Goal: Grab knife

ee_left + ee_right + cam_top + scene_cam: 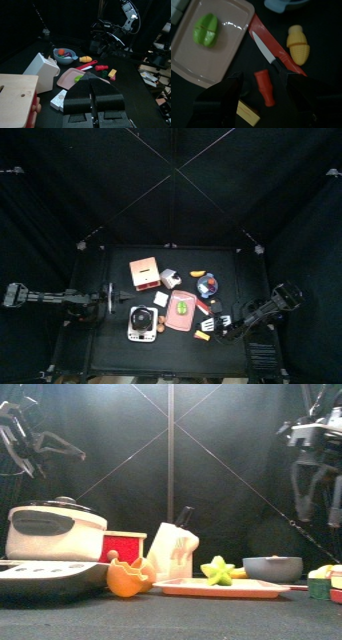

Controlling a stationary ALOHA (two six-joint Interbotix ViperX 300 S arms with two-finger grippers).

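Observation:
The knife [268,49], with a silver blade and a black handle, lies on the black table between the pink tray [191,55] and a yellow corn piece [298,45]. In the top view it is beside a small red streak [211,307]. My right gripper [264,79] is open and hovers just above the knife, one jaw on each side of a short red bottle [264,88] next to the blade. It shows at the table's front right in the top view [229,324]. My left gripper [92,84] is shut and empty, resting at the table's left side [115,299].
A green star fruit lies on the tray. A white knife block [170,278], pink box [143,273] and grey bowl [209,284] stand behind it. A rice cooker [54,530] on a white base is at the front left. A yellow block [250,113] lies near the right jaws.

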